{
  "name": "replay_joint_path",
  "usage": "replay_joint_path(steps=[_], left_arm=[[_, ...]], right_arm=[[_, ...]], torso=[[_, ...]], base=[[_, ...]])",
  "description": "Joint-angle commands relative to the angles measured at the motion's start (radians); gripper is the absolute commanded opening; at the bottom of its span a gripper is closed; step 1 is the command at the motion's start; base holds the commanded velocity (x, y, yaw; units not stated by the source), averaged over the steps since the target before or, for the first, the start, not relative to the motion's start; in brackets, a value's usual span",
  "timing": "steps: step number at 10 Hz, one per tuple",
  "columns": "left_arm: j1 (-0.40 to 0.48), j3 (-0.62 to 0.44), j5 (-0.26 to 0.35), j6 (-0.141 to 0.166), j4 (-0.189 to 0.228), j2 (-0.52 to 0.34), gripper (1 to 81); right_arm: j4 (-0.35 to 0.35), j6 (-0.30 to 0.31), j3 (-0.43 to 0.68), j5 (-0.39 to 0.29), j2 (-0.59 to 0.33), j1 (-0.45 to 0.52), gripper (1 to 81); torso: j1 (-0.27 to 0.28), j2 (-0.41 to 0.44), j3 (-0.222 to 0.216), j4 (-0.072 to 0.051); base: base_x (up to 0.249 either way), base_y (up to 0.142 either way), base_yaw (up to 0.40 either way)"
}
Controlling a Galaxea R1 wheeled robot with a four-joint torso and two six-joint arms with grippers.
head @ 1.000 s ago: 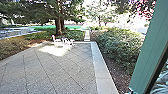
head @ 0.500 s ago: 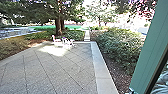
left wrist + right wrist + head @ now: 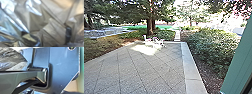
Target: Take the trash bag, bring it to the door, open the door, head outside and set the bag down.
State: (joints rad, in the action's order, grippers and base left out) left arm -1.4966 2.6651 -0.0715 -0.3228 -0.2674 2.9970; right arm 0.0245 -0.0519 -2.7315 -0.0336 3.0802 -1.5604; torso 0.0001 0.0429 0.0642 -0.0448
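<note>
**Bag close in, yard opening ahead**

The bag (image 3: 36, 23) is pressing in close at my left hand (image 3: 50, 37), its thin, shiny film creasing into sharp folds. The likeliest trouble is starting there: if the film is tearing at a strained fold, or its gathered part is sliding loose, the bag is dropping too soon. I cannot tell whether that hand is open, closed or gripping the film; nor can I tell how my right hand (image 3: 48, 92) is standing.

Dark, wrinkled plastic (image 3: 11, 58), which I am taking for the same bag, is bulging beside my own bar (image 3: 21, 77) and near my plate (image 3: 62, 69). If it is swinging as I drive, it could be snagging on that bar.

Just beyond, on my right, a green panel (image 3: 240, 66) is rising; turning too tightly that way would be risking a scrape or a caught bag. Paving (image 3: 146, 75) is stretching out in front, and a pale border (image 3: 191, 65) is running along its right side, with a bush (image 3: 214, 47) growing past it. Straying over that border could be tipping me off line.

Farther off, white chairs (image 3: 148, 41) are standing near the paving's end, and behind them a trunk (image 3: 150, 26) is rising.
</note>
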Motion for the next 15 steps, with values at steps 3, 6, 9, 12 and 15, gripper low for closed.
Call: replay_joint_path(steps=[3, 6, 9, 12, 15], left_arm=[[0.104, -0.007, 0.061, 0.001, -0.159, -0.041, 1.0], [0.155, -0.076, 0.064, 0.002, -0.173, -0.094, 1.0], [0.206, -0.201, 0.094, 0.002, -0.189, -0.186, 1.0], [0.296, -0.212, 0.173, 0.002, -0.243, -0.231, 1.0], [0.412, -0.211, 0.257, 0.002, -0.312, -0.269, 1.0]], right_arm=[[-0.006, -0.003, 0.01, -0.063, 0.016, 0.045, 81.1], [-0.006, -0.003, 0.009, -0.065, 0.016, 0.044, 81.1], [-0.006, -0.003, 0.013, -0.065, 0.016, 0.044, 81.1], [-0.006, -0.003, 0.01, -0.063, 0.016, 0.042, 81.1], [-0.006, -0.003, 0.013, -0.063, 0.016, 0.042, 81.1]], torso=[[0.0, 0.0, 0.0, -0.067], [0.0, 0.0, 0.0, -0.114], [0.0, 0.0, 0.081, -0.113], [0.0, 0.0, 0.163, -0.114], [0.0, 0.0, 0.26, -0.114]], base=[[0.0, 0.0, 0.0], [0.0, 0.0, 0.0], [0.0, 0.0, 0.0], [0.0, 0.0, 0.0], [0.0, 0.0, 0.0]])
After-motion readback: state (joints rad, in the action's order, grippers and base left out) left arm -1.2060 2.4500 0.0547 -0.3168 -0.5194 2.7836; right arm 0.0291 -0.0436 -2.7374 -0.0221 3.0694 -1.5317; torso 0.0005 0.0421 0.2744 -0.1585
